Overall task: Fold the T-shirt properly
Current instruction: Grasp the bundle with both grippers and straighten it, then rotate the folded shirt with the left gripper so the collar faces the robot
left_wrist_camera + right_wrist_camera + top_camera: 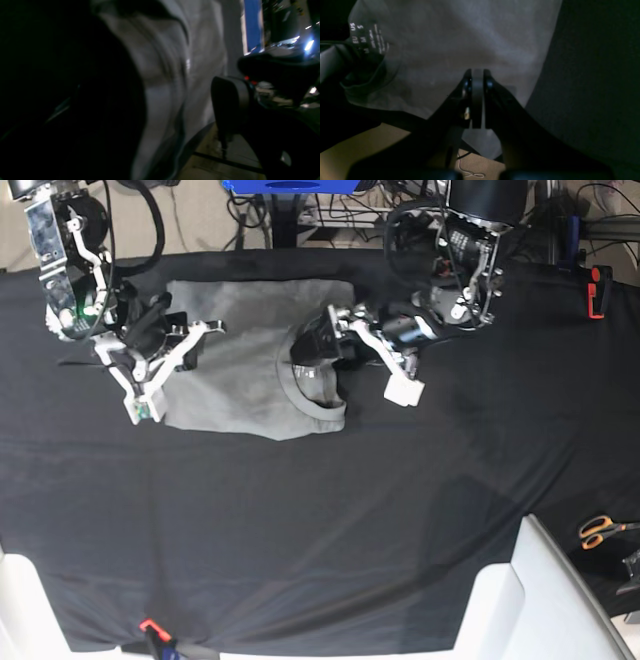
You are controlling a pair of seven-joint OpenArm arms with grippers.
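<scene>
Basically the grey T-shirt (240,370) lies partly folded on the black table cloth (330,520), toward the far edge, with the round neck (318,402) turned toward the left arm's side and the printed size label (367,37) visible in the right wrist view. Left gripper (345,345) sits over the collar end with jaws spread wide — nothing clamped that I can make out, the left wrist view is blurred. Right gripper (477,75) has its jaws pressed together at the other end of the shirt — grey fabric lies right under the tips, but a pinch cannot be confirmed.
</scene>
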